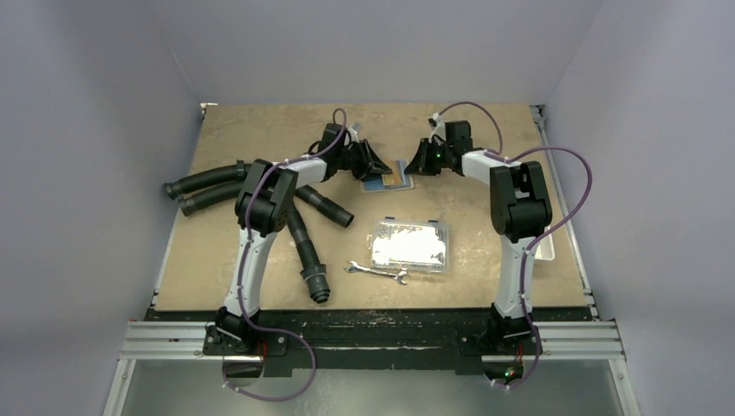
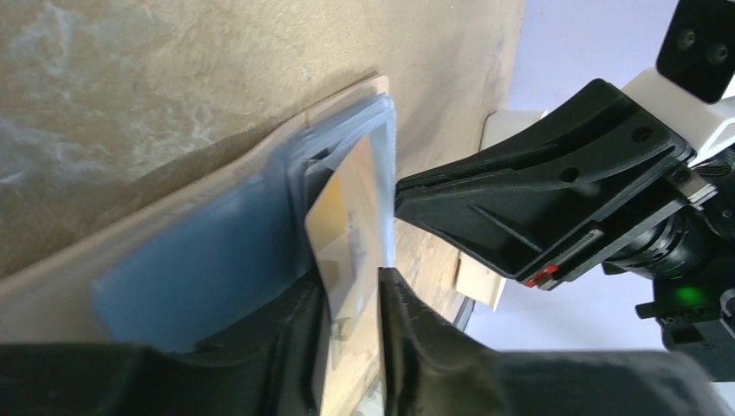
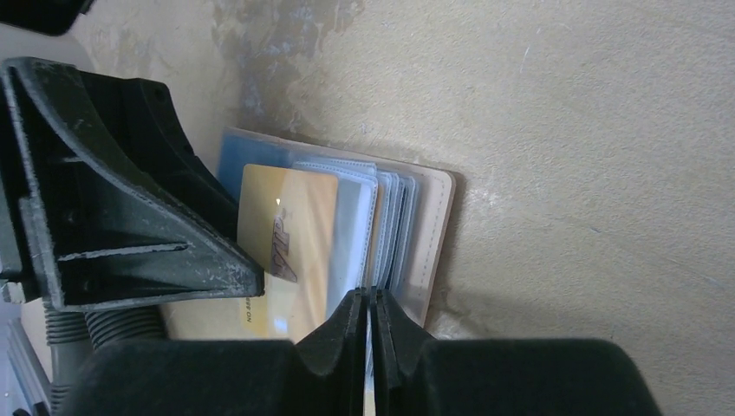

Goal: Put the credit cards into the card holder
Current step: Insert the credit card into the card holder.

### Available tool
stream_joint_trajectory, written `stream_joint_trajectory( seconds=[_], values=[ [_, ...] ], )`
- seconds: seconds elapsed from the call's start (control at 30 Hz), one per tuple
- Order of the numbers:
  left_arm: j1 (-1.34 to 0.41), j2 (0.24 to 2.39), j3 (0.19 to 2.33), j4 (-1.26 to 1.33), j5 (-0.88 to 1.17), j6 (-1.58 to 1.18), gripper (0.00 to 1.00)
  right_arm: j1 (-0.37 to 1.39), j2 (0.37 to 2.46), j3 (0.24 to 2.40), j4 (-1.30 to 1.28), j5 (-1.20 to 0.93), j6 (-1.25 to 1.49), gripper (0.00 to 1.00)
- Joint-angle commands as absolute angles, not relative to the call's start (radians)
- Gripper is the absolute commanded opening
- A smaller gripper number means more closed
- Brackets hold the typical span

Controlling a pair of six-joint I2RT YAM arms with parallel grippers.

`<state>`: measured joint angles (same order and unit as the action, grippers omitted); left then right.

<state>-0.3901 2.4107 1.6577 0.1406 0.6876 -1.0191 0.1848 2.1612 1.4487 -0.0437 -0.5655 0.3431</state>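
Note:
The card holder [image 1: 375,184] lies open on the far middle of the table, blue inside with a tan border [image 3: 438,234] and clear sleeves. A gold credit card [image 3: 286,243] stands partly in a sleeve. My left gripper [image 2: 354,282] is open. The card's [image 2: 351,217] free end sits loosely between its fingers, leaning on the left one. My right gripper [image 3: 370,299] faces it from the other side, jaws pinched on the edge of a clear sleeve. In the top view the left gripper [image 1: 374,166] and right gripper [image 1: 416,163] flank the holder.
A clear plastic compartment box [image 1: 409,244] and a wrench [image 1: 375,272] lie nearer the bases. Black corrugated hoses [image 1: 208,186] sprawl under the left arm. A white tray [image 1: 546,247] peeks out behind the right arm. Walls enclose the table.

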Motion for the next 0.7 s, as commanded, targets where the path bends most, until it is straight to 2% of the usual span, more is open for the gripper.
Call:
stream_joint_trajectory(
  seconds=[0.0,0.1,0.23,0.5,0.67],
  values=[
    [-0.410,2.385,1.671,-0.066,0.560,-0.889,0.36,0.222,2.182,1.454,-0.039,-0.615,0.346,0.11],
    [-0.412,2.365,1.687,-0.143,0.521,-0.835,0.43,0.222,2.186,1.457,-0.046,-0.612,0.340,0.10],
    [-0.423,2.345,1.715,-0.222,0.449,-0.778,0.59,0.222,2.193,1.459,-0.053,-0.608,0.332,0.09],
    [-0.503,2.413,1.887,-0.381,0.294,-0.688,0.61,0.222,2.196,1.458,-0.058,-0.595,0.331,0.06],
    [-0.530,2.455,1.976,-0.444,0.284,-0.637,0.61,0.222,2.191,1.453,-0.041,-0.637,0.339,0.05]
  ],
)
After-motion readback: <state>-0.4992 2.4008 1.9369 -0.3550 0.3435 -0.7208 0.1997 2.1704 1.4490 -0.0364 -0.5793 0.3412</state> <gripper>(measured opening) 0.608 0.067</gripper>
